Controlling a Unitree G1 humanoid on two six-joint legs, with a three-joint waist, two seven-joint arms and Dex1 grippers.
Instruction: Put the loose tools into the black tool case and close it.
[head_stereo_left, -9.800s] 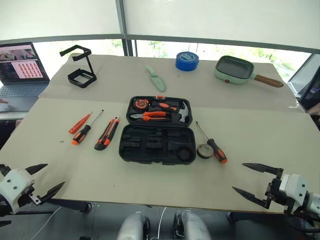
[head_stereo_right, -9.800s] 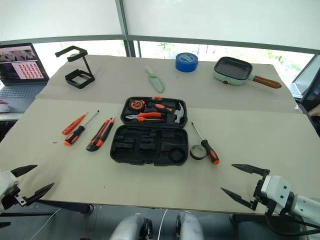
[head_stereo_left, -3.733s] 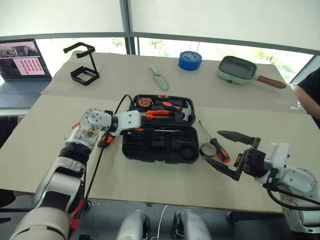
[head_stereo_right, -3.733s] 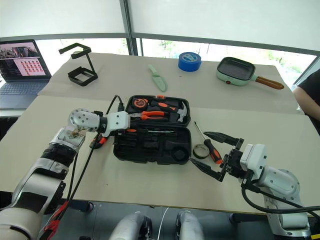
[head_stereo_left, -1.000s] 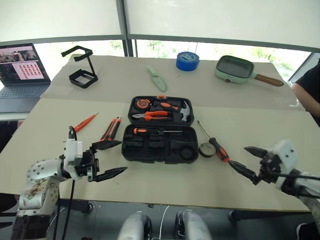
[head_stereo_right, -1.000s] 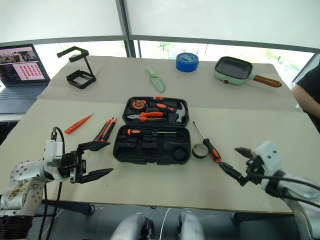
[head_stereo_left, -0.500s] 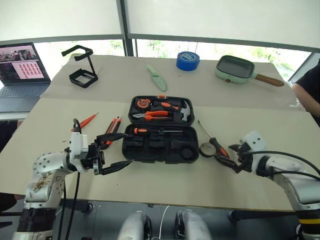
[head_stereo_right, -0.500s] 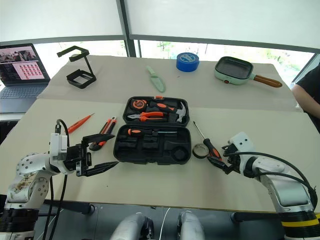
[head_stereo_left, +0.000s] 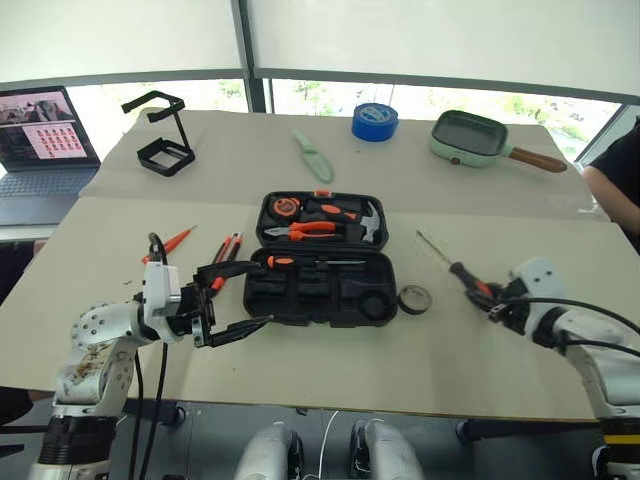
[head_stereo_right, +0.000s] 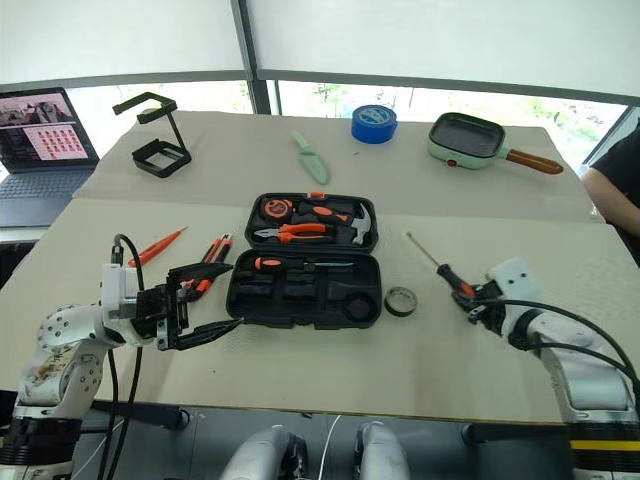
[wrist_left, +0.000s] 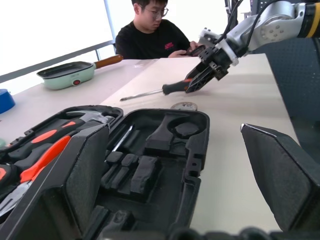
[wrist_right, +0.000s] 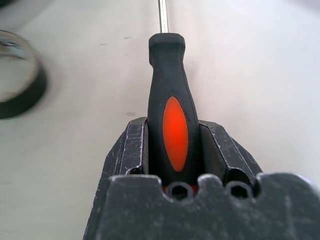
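The black-handled screwdriver (wrist_right: 172, 125) is clamped by its handle in the right claw (head_stereo_right: 478, 300), right of the open tool case (head_stereo_right: 305, 290); the left claw (head_stereo_right: 205, 300) is spread wide, empty.

On the table there are three screwdrivers (head_stereo_left: 467, 277) (head_stereo_left: 168, 243) (head_stereo_left: 300, 262), one utility knife (head_stereo_left: 226, 255), one small tape ring (head_stereo_left: 412, 298), one open black tool case (head_stereo_left: 318, 260), one blue tape roll (head_stereo_left: 374, 121), one green pan (head_stereo_left: 478, 138) and one laptop (head_stereo_left: 42, 140).

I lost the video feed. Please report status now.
Right gripper shut on screwdriver. Left gripper open beside open case. Path clear.
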